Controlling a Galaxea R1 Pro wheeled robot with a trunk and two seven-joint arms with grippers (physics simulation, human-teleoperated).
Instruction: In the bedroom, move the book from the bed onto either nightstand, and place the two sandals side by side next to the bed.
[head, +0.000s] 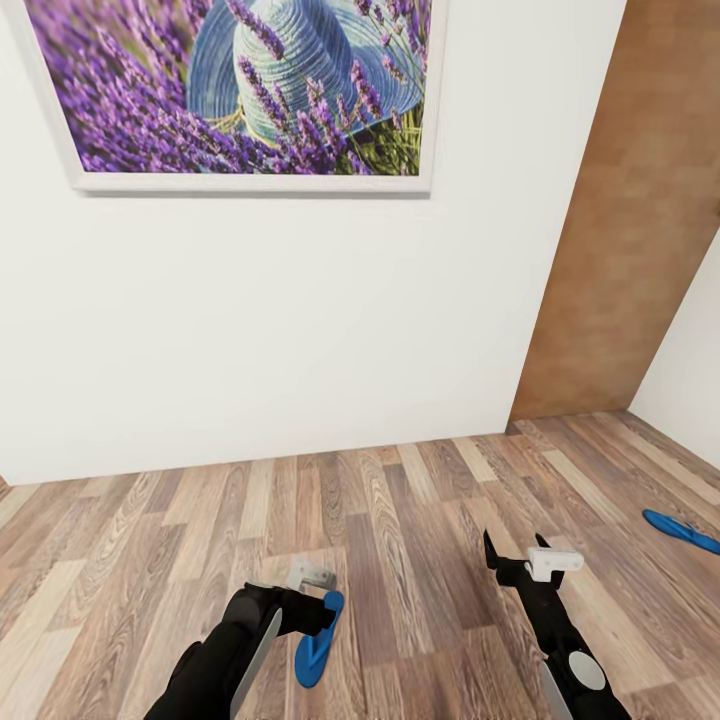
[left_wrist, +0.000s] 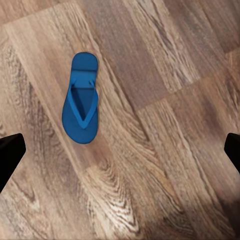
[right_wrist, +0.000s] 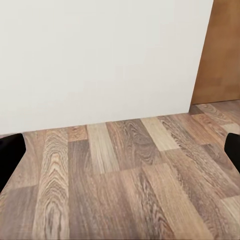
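One blue sandal (head: 316, 645) lies flat on the wood floor just under my left gripper (head: 305, 600). In the left wrist view that sandal (left_wrist: 81, 100) is well below the gripper (left_wrist: 120, 150), left of centre in the gap between the fingers. The fingers are spread wide, so the gripper is open and holds nothing. The other sandal (head: 682, 531) lies on the floor at the far right edge. My right gripper (head: 515, 552) hovers open and empty over bare planks, facing the wall (right_wrist: 100, 55). The book, bed and nightstand are out of view.
A white wall (head: 280, 320) stands close ahead, with a framed lavender picture (head: 240, 90) hung high. A brown door panel (head: 620, 230) fills the corner at the right, beside another white wall (head: 690, 350). Wood-plank floor (head: 420, 520) runs between me and the walls.
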